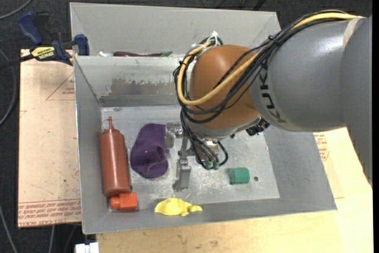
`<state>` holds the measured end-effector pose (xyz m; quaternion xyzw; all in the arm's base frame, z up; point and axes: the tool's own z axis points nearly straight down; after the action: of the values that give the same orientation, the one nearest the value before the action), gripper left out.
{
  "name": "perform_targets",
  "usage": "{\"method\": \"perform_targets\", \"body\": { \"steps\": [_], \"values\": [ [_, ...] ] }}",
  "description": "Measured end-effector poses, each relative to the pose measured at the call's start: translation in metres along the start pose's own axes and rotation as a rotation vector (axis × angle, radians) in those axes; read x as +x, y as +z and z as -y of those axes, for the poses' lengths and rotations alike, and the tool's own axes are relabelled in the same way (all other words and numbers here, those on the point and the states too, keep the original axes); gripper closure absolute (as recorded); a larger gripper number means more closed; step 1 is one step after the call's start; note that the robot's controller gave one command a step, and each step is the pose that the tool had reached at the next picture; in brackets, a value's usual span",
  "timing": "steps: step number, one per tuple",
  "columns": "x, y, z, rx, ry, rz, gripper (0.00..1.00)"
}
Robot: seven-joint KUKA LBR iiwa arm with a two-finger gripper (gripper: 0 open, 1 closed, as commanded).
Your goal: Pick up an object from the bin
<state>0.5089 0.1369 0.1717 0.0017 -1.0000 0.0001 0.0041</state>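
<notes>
The hand (188, 170) hangs low over the middle of the bin (89, 127), under the arm's orange wrist cover. Whether it stands wide or narrow I cannot tell, and nothing shows held in it.

The thing nearest to it is a purple soft lump (149, 151), seemingly cloth or plush, lying just beside the hand at its 9 o'clock. It looks light and limp. It would likely give under a pinch rather than slip, and it is not fragile. A raised fold along its upper edge seems the best hold, since a pinch at the flat middle may only press it into the floor.

Farther out at 9 o'clock, a red-brown squeeze bottle (114, 163) lies lengthwise with its nozzle toward 12 o'clock. It is probably smooth, rounded and heavier, so it is best taken across its narrow body. A small green block (239, 175) sits at the hand's 3 o'clock, apart from it. It looks stiff and light and should be easy to take by its opposite flat sides. A crumpled yellow scrap (174, 207) lies at 6 o'clock by the near wall, and it looks flimsy and low.
</notes>
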Motion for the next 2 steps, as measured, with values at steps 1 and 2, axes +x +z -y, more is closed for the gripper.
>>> {"method": "perform_targets", "body": {
  "steps": [1, 2],
  "values": [
    [-0.002, -0.005, 0.001, -0.001, 0.003, 0.008, 0.0],
    [-0.011, 0.039, 0.001, -0.004, 0.032, 0.012, 0.0]
  ]
}}
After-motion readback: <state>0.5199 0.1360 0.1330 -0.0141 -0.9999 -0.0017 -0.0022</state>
